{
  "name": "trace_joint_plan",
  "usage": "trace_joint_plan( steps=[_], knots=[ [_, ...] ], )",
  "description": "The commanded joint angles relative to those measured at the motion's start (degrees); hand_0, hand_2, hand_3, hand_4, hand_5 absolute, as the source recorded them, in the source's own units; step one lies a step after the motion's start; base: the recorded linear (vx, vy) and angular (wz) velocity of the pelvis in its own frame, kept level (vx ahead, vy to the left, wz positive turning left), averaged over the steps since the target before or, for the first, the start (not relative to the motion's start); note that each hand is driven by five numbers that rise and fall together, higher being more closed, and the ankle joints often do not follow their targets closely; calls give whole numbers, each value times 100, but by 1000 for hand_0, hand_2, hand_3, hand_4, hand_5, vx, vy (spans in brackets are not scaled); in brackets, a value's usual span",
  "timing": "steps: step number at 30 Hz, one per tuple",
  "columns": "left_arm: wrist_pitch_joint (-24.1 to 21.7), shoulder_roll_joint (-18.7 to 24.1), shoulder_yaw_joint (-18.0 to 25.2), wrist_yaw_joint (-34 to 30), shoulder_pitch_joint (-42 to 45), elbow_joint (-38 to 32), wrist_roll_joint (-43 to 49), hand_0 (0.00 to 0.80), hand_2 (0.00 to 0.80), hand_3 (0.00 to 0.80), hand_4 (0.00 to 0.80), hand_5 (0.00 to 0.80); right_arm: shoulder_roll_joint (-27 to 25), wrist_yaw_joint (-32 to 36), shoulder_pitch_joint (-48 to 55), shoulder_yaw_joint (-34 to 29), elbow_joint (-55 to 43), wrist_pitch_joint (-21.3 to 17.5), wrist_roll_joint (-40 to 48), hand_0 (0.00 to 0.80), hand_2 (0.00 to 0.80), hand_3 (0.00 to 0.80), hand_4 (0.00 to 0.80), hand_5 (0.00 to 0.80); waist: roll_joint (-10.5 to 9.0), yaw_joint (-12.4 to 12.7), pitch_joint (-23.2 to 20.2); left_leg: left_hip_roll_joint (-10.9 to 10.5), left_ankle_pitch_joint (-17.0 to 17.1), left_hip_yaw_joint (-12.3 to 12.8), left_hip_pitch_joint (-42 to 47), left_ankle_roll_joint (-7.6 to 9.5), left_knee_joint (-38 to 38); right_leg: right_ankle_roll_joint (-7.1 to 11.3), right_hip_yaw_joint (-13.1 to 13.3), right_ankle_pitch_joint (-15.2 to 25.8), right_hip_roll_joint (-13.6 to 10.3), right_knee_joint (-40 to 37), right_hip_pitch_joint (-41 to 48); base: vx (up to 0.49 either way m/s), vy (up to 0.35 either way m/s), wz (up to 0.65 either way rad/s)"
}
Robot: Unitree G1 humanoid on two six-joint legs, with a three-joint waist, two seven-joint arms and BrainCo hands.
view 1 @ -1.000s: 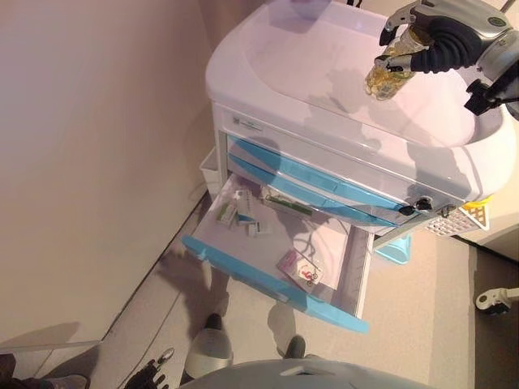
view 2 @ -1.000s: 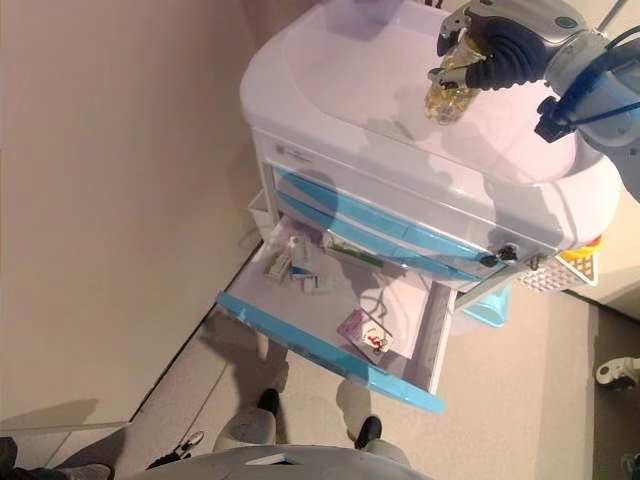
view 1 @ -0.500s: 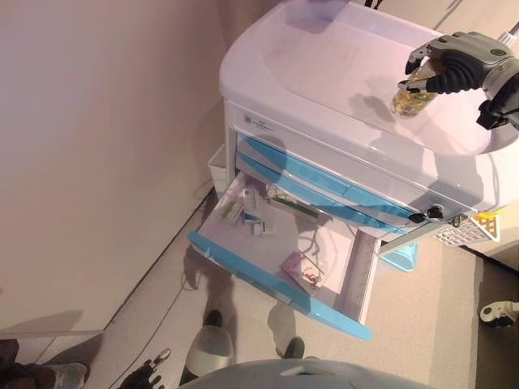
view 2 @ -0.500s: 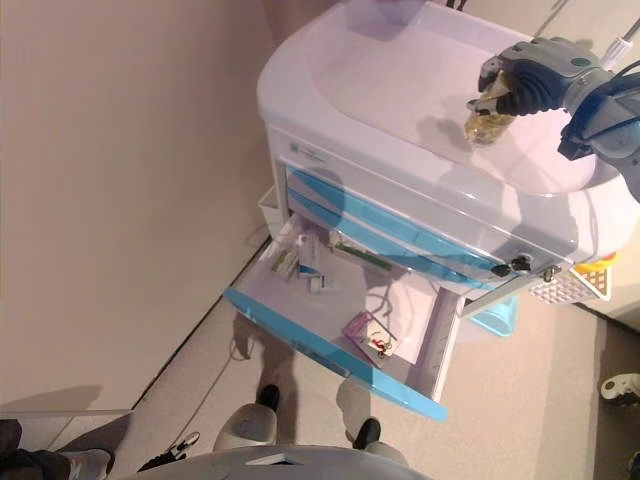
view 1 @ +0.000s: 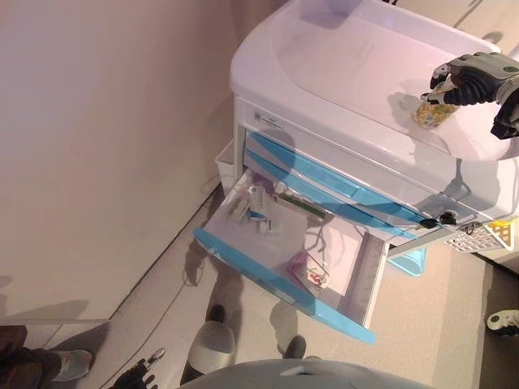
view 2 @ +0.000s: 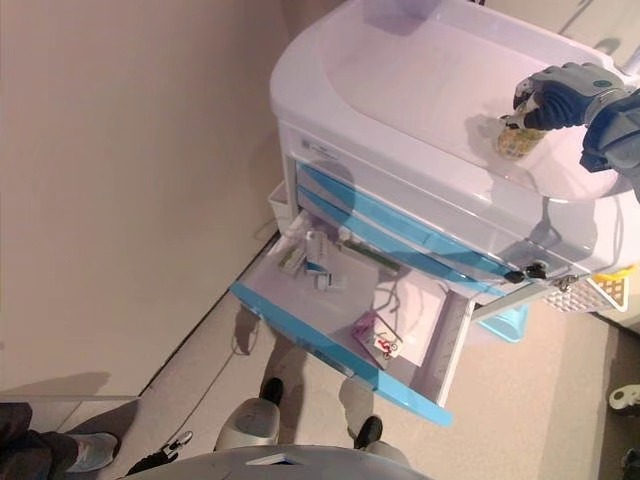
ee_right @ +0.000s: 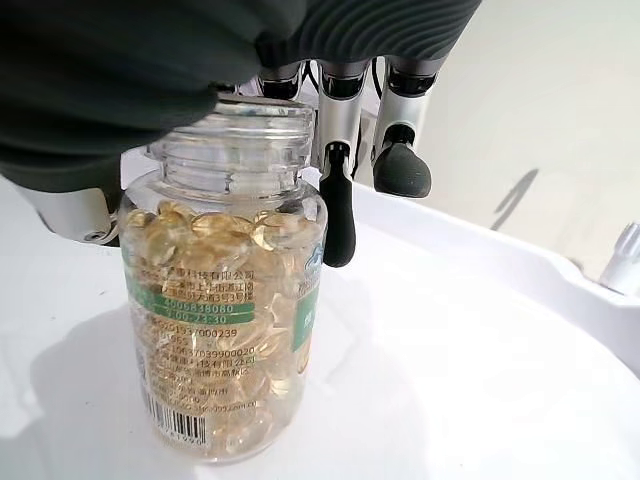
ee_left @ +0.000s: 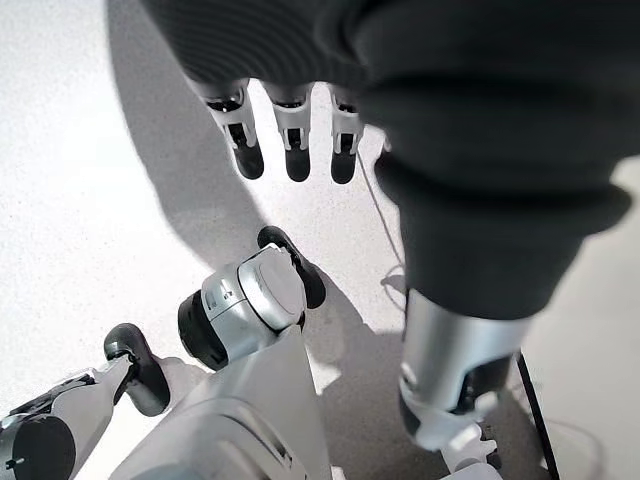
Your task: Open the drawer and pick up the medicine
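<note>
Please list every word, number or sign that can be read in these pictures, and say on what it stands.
Pill bottle, held by the right hand: label with small print, digits and a barcode, too small and curved to quote reliably.
Cart: small front label, blurred.
Boxes in the open drawer: print unreadable.

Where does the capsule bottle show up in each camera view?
Left eye view: capsule bottle upper right, on the cart top, right hand gripping it.
Right eye view: upper right, same spot.
Left wrist view: not in it.
Right wrist view: fills the left half.
Shared landmark: the white cart top.
</note>
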Motion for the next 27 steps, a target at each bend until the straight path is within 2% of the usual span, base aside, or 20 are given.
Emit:
trace_joint_plan(
  steps=[1, 9, 10, 11, 27],
  knots=[
    [19, 300, -130, -65, 307, -138, 35, 0, 0, 0, 0, 0, -8, -132, -359, 260, 72, 150, -31, 800, 800, 800, 800, 800, 55, 146, -143, -31, 171, -121, -123, 245, -88, 279, -88, 77, -390, 652, -96, 0, 0, 0],
    [7, 293, -138, -92, 308, -103, 45, 0, 0, 0, 0, 0, 78, -94, -212, 198, 207, 69, -47, 800, 800, 800, 800, 800, 84, 157, -156, -45, 186, -144, -89, 252, -123, 283, -84, 87, -392, 644, -81, -2, 3, 3],
    [0, 294, -148, -102, 301, -82, 48, 0, 0, 0, 0, 0, 94, -83, -210, 189, 256, 59, -57, 442, 442, 442, 442, 442, 87, 158, -164, -47, 189, -143, -87, 252, -125, 283, -86, 84, -395, 647, -80, 0, 0, 0],
    [2, 290, -157, -103, 293, -72, 59, 0, 0, 0, 0, 0, 119, -94, -212, 185, 284, 61, -84, 0, 0, 0, 0, 0, 87, 164, -165, -52, 187, -146, -94, 252, -113, 279, -84, 81, -397, 648, -75, 0, 0, 0],
    [-6, 274, -204, -178, 285, -13, 93, 0, 0, 0, 0, 0, 83, -454, -294, 93, 209, 183, -20, 0, 0, 0, 0, 0, 128, 110, -186, -35, 168, -108, -51, 246, -105, 271, -54, 60, -407, 682, -77, 0, 0, 0]
  ],
)
